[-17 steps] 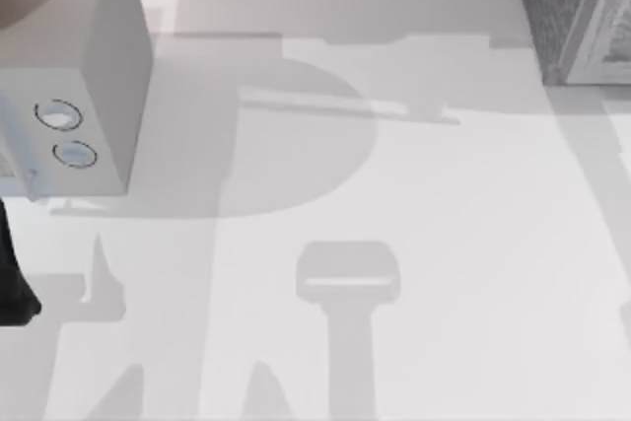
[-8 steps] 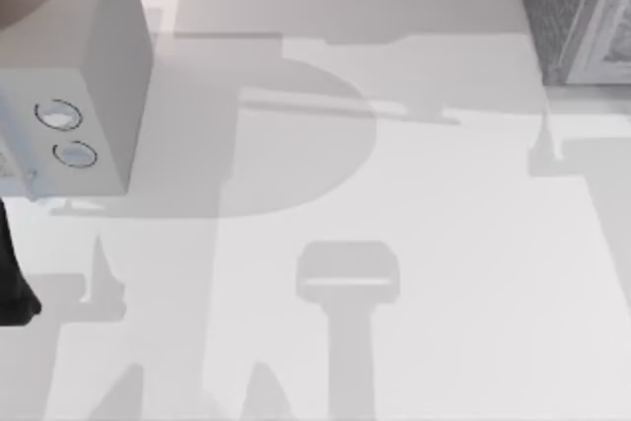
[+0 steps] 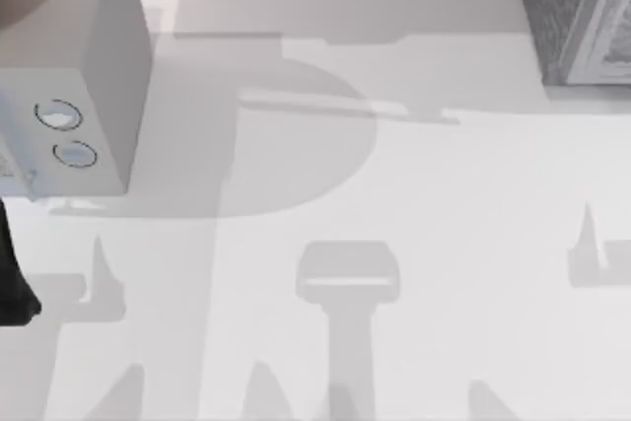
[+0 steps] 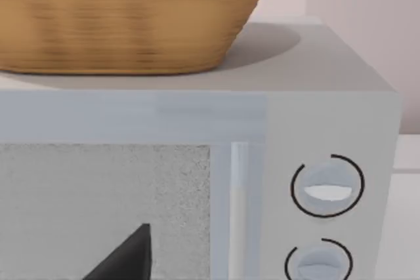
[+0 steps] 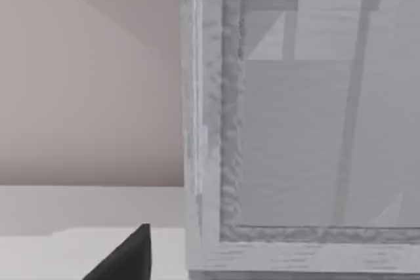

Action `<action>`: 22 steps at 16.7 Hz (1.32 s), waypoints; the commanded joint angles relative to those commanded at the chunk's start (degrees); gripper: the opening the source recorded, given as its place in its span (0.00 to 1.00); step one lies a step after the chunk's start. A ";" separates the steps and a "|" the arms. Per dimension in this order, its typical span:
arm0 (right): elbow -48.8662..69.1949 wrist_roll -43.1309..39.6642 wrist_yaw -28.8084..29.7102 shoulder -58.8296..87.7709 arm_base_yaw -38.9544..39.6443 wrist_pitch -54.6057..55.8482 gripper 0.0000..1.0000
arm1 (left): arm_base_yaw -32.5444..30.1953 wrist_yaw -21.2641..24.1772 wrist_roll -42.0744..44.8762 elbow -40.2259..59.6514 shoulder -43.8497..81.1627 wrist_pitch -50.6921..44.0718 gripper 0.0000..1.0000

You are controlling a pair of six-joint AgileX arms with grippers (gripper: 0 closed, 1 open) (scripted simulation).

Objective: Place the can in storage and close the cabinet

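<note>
The can is out of view. The grey textured cabinet (image 3: 567, 17) stands at the table's back right corner. The right wrist view is close on the cabinet's pale rough frame (image 5: 213, 129), with grey panels behind it. A dark tip of my right gripper (image 5: 125, 257) juts in just short of that frame. My left gripper (image 4: 125, 257) shows as a dark tip in front of the microwave's door. A black part of my left arm (image 3: 12, 283) sits at the table's left edge.
A grey microwave (image 3: 89, 66) with two round knobs (image 4: 327, 185) stands at the back left. A wicker basket (image 4: 125, 18) rests on top of it. Arm shadows lie across the white table (image 3: 444, 244).
A pointed arm shadow at the table's right has slid from near the cabinet toward the front right. The left arm and the microwave have not moved.
</note>
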 joint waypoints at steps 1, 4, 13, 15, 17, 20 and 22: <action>-3.93 -0.03 -0.14 -2.88 -0.15 0.91 1.00 | 0.00 0.00 0.00 0.00 0.00 0.00 1.00; -12.88 -0.10 -0.46 -9.38 -0.49 2.96 1.00 | 0.00 0.00 0.00 0.00 0.00 0.00 1.00; -17.21 -0.15 -0.60 -12.20 -0.55 3.86 1.00 | 0.00 0.00 0.00 0.00 0.00 0.00 1.00; -16.78 -0.13 -1.77 -10.43 -1.73 5.25 1.00 | 0.00 0.00 0.00 0.00 0.00 0.00 1.00; -15.82 -0.06 -4.42 -6.40 -4.41 8.38 1.00 | 0.00 0.00 0.00 0.00 0.00 0.00 1.00; -13.56 0.09 -10.62 3.03 -10.69 15.73 1.00 | 0.00 0.00 0.00 0.00 0.00 0.00 1.00; -11.66 0.21 -15.86 11.01 -16.00 21.94 1.00 | 0.00 0.00 0.00 0.00 0.00 0.00 1.00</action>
